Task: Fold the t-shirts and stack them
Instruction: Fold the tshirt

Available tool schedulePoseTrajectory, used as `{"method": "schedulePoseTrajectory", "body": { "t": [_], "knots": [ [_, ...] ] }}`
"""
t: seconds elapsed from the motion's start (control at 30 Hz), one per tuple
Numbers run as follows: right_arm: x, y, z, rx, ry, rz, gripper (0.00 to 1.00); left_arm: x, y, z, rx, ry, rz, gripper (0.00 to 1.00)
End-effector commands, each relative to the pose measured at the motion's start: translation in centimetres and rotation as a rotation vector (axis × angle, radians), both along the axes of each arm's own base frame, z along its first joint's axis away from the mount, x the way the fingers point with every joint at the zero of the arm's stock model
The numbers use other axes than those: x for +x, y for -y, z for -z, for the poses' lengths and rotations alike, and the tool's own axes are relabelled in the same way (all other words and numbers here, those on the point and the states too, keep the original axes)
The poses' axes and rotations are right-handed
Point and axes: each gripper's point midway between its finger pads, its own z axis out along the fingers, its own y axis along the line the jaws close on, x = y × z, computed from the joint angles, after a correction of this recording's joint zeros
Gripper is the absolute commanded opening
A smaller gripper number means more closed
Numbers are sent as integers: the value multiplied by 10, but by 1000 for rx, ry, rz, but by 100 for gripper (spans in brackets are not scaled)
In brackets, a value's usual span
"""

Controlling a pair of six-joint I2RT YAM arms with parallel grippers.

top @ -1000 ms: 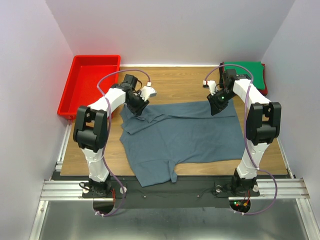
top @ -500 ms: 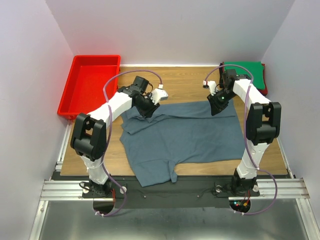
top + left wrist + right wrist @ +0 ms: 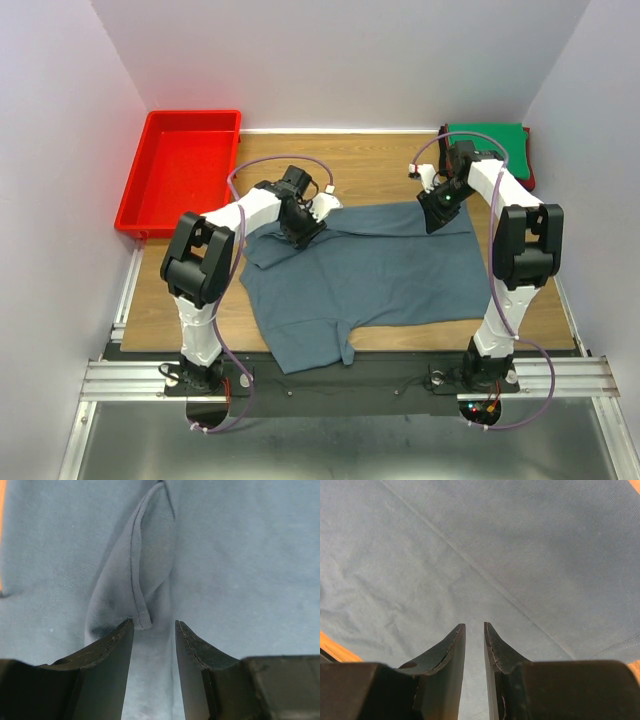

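A slate blue-grey t-shirt (image 3: 370, 270) lies spread on the wooden table, one corner hanging over the near edge. My left gripper (image 3: 303, 228) is down on its far left part, jaws open. In the left wrist view a raised fold of hemmed cloth (image 3: 150, 555) ends just ahead of the left gripper (image 3: 154, 624), with flat shirt in the gap. My right gripper (image 3: 437, 212) hovers just above the shirt's far right corner. In the right wrist view the right gripper (image 3: 474, 625) stands narrowly open over smooth cloth (image 3: 495, 545). A green t-shirt (image 3: 487, 140) lies folded at the back right.
A red plastic tray (image 3: 180, 165) stands at the back left, on the table. A strip of red (image 3: 529, 176) shows under the green shirt's right edge. Bare wood (image 3: 370, 165) lies between the arms beyond the shirt. Walls close in on three sides.
My left gripper has slid right along the shirt's far edge, away from the tray, and its jaws have widened. The right gripper has stayed put.
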Motion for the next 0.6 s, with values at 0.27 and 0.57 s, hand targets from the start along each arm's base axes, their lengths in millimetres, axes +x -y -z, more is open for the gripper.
{"method": "schedulePoseTrajectory", "body": {
  "t": [0.27,0.57],
  "knots": [
    [1,3,0,-2,5,13,27,18,4,1,12,49,-30,34],
    [-1,3,0,4,1,11,27,20,7,-11,-6,56,-21,39]
  ]
}}
